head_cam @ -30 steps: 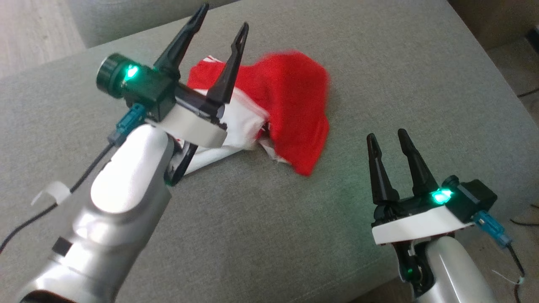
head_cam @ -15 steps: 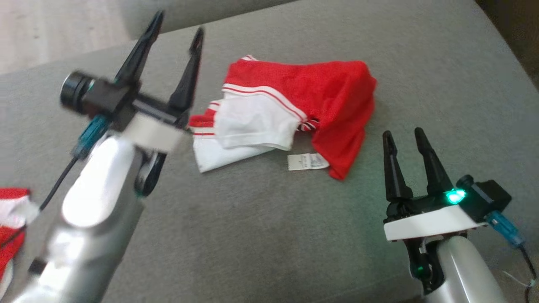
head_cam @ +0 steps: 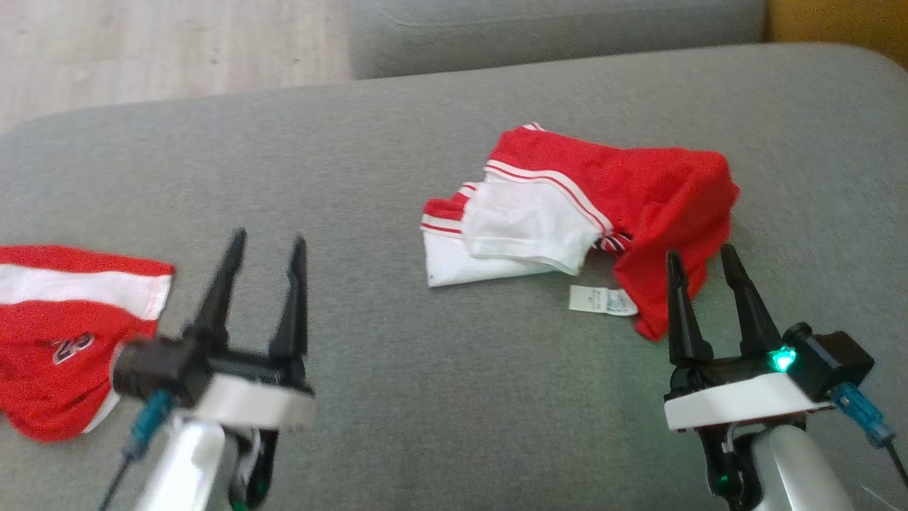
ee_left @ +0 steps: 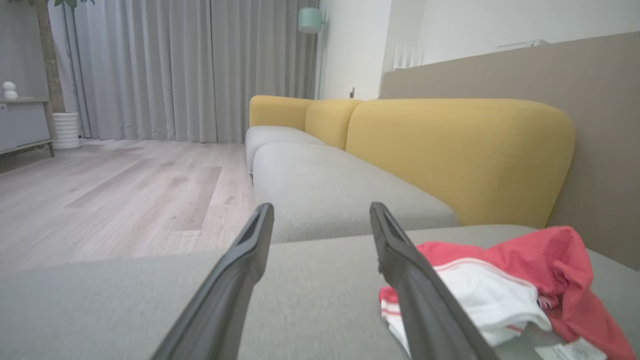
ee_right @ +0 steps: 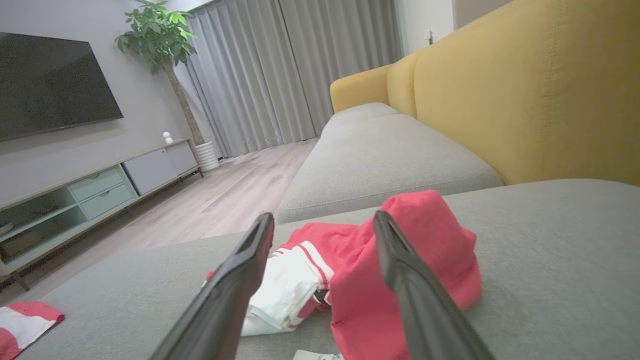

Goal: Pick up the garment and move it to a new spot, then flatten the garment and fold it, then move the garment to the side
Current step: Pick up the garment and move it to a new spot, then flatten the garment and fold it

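The garment [head_cam: 624, 191] is a red and white piece lying crumpled on the grey sofa cushion [head_cam: 397, 397], right of centre, with its white label [head_cam: 601, 300] sticking out at the front. My left gripper [head_cam: 269, 238] stands open at the lower left, well apart from the garment and holding nothing. My right gripper [head_cam: 699, 252] is open too, its tips just in front of the red edge. From the left wrist, the garment [ee_left: 550, 260] lies to the right of the open gripper [ee_left: 321, 207]. From the right wrist, the garment [ee_right: 435, 235] lies straight ahead of the open gripper [ee_right: 324, 216].
A second red and white piece of clothing [head_cam: 64, 333] lies flat at the cushion's left edge. Another grey seat [head_cam: 553, 28] adjoins at the back, with wooden floor [head_cam: 170, 50] beyond. A yellow backrest [ee_left: 460, 150] runs along the right side.
My left arm has drawn back from over the garment to the lower left, still open. The head camera has swung, bringing the second piece of clothing into view. The right gripper has moved a little.
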